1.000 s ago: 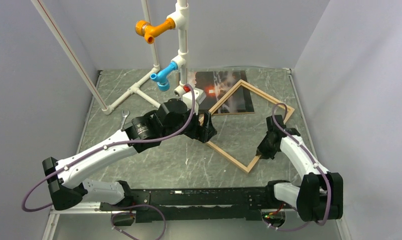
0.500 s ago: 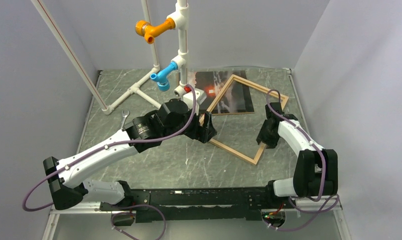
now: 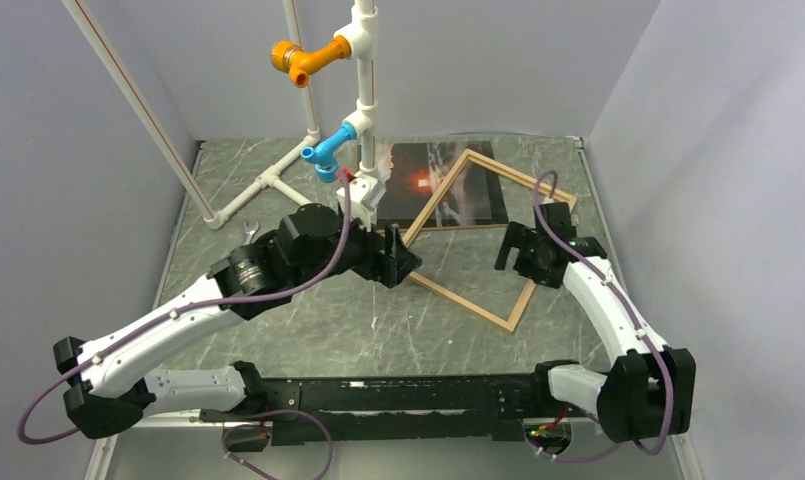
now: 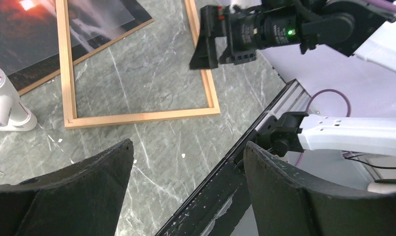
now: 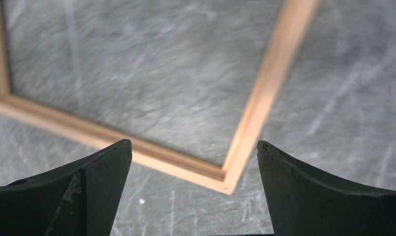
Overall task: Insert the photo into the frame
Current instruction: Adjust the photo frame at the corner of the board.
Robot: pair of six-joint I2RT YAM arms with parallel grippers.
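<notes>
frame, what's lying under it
The far corner of the frame lies over the right part of the photo; the rest rings bare table. Photo strips beneath the wood are hidden.

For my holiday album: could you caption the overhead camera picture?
Open left gripper and open right gripper flank a light-wood frame lying partly over a seascape photo.
</notes>
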